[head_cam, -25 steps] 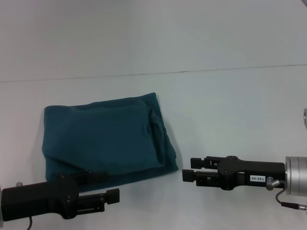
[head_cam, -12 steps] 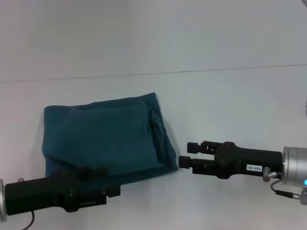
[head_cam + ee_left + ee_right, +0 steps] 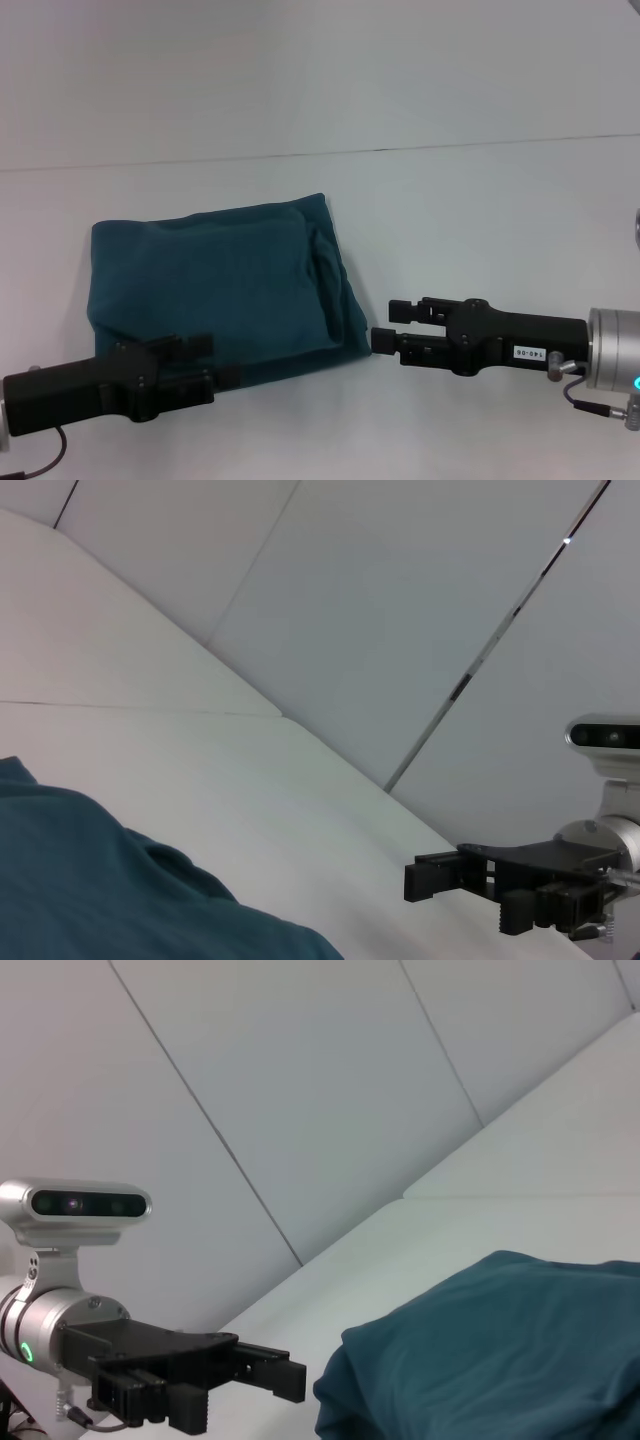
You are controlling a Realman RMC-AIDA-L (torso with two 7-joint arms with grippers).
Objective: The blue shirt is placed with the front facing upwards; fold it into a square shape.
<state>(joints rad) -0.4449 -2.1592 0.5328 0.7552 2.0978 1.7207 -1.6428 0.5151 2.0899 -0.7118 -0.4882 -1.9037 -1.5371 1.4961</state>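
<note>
**Teal bundle nearly square, both grippers at its near edge**

Teal cloth shows left of centre in the head view: the blue shirt [image 3: 220, 295] lies folded into a rough rectangle on the white table [image 3: 480, 220], plain side up, no print showing, with a thicker rumpled fold along its right edge. The left gripper [image 3: 205, 362] sits low over the shirt's near edge toward its left corner, fingers wide apart; whether any cloth lies between them I cannot tell. The right gripper [image 3: 385, 325] hovers just beside the shirt's near right corner, fingers parted and holding nothing.

From the left wrist, the shirt [image 3: 110, 890] is close below, and the right gripper [image 3: 425, 878] is farther off, apart from the cloth.

From the right wrist, the rounded, bulky right fold [image 3: 400, 1370] of the shirt looks loose, with the left gripper [image 3: 285, 1375] beside it.

Judging by this, squaring up calls for pinching both near corners low and evenly, so that the bulky fold is not dragged open.
</note>
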